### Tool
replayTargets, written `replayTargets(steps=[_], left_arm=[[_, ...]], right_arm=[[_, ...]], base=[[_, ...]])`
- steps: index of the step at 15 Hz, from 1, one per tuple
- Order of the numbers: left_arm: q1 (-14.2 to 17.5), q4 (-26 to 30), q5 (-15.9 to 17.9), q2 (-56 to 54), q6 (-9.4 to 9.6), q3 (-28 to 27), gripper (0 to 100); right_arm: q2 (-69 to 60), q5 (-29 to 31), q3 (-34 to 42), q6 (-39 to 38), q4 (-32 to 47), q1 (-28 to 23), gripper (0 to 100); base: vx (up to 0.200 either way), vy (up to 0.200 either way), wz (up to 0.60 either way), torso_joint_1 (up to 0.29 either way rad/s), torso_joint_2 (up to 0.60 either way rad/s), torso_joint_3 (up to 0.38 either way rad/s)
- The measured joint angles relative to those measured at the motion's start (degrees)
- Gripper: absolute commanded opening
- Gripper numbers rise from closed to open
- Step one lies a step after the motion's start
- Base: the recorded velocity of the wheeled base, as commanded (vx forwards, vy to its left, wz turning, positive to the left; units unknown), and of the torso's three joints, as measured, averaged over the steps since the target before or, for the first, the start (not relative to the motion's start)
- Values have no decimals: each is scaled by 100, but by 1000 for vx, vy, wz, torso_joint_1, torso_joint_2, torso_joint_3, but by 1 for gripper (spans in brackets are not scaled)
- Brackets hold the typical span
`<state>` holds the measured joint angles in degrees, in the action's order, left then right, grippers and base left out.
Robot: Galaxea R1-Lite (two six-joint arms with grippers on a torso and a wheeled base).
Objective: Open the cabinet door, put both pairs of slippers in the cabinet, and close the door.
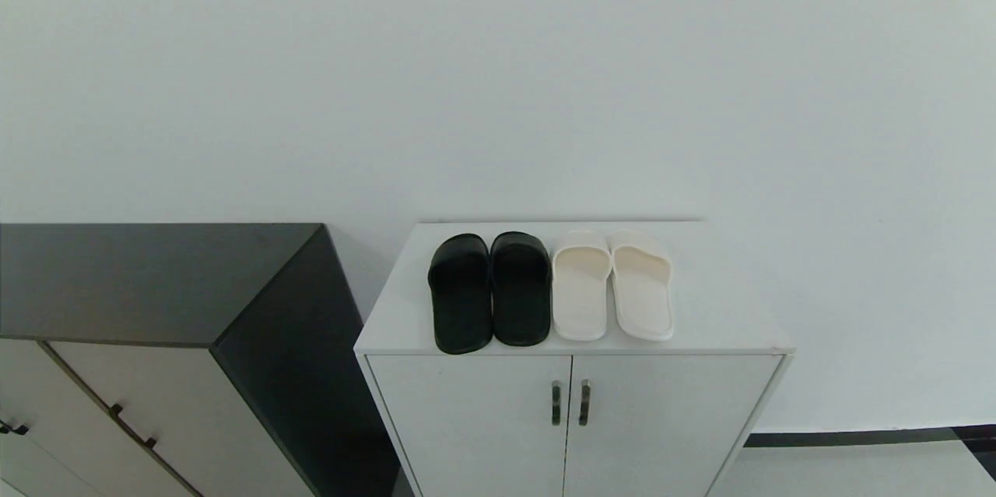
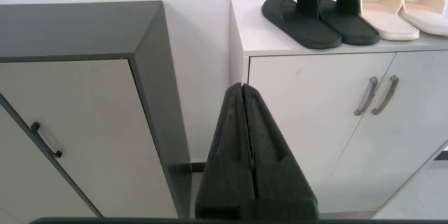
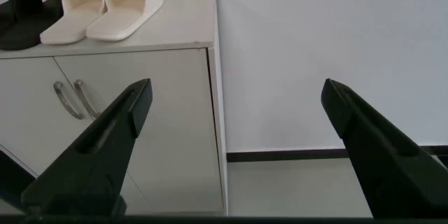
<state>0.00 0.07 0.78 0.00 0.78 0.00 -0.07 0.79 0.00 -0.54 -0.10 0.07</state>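
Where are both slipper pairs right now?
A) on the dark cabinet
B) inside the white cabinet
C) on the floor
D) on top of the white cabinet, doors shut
D: the black pair and the cream pair sit side by side on top of the white cabinet, and its doors are both closed.

The white cabinet (image 1: 669, 435) runs off the head view's lower edge, so its base is unseen, and its shut doors (image 1: 471, 427) hide the inside. The dark cabinet (image 1: 156, 279) beside it is cut by the left and lower edges. In the right wrist view, the picture's edge clips the black slippers (image 3: 21, 26).
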Motion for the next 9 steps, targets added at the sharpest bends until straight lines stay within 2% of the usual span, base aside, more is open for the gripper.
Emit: replayTargets(steps=[6, 7, 9], left_arm=[[0, 0, 1, 0, 6, 0, 0], [0, 0, 0, 0, 9, 0, 0], [0, 0, 9, 0, 23, 0, 0]], right_arm=[[17, 68, -38, 46, 5, 0, 100], [65, 68, -156, -135, 26, 0, 100], [375, -48, -895, -466, 397, 34, 100]], base=[[0, 0, 0, 0, 0, 0], [0, 0, 0, 0, 0, 0], [0, 0, 0, 0, 0, 0]])
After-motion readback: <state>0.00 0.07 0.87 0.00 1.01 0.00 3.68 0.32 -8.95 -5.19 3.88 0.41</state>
